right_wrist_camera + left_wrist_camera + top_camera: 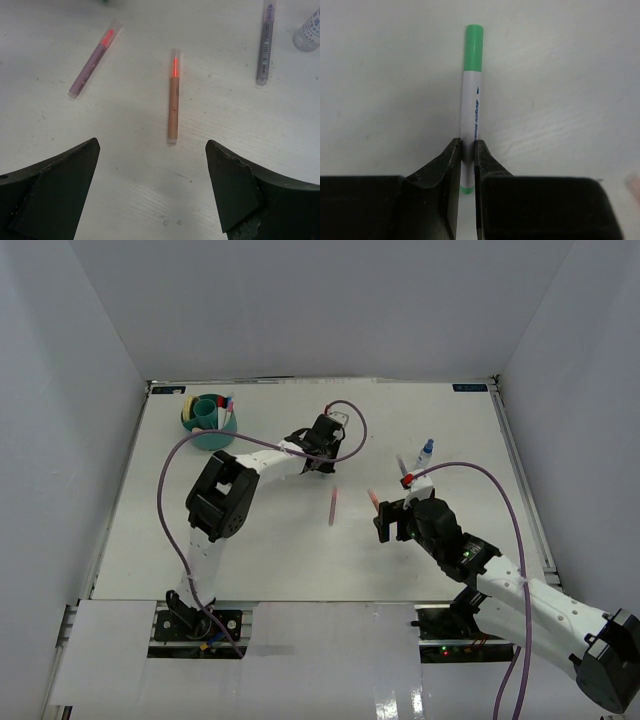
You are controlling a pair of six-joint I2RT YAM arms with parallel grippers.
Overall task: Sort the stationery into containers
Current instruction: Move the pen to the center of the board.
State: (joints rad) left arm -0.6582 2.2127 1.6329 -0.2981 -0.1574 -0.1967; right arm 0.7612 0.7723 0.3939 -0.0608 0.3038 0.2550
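Green-capped white plastic marker (472,95) is held over the white table (570,75) with the left gripper (468,150) closed on its lower barrel, so lift straight, hold it level, then drop it into the round teal plastic organizer (212,428) at far left; right gripper (152,144) stands open

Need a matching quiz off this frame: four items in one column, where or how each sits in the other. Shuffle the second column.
Items:
1. green-capped marker
2. orange marker
3. teal organizer
4. small bottle

Places/states:
a. far-left corner of the table, stationery standing in it
b. lying flat ahead of the open right end effector
c. pinched in the shut left end effector
d. next to a grey marker, upper right edge of the right wrist view

Pairs: 1-c, 2-b, 3-a, 4-d
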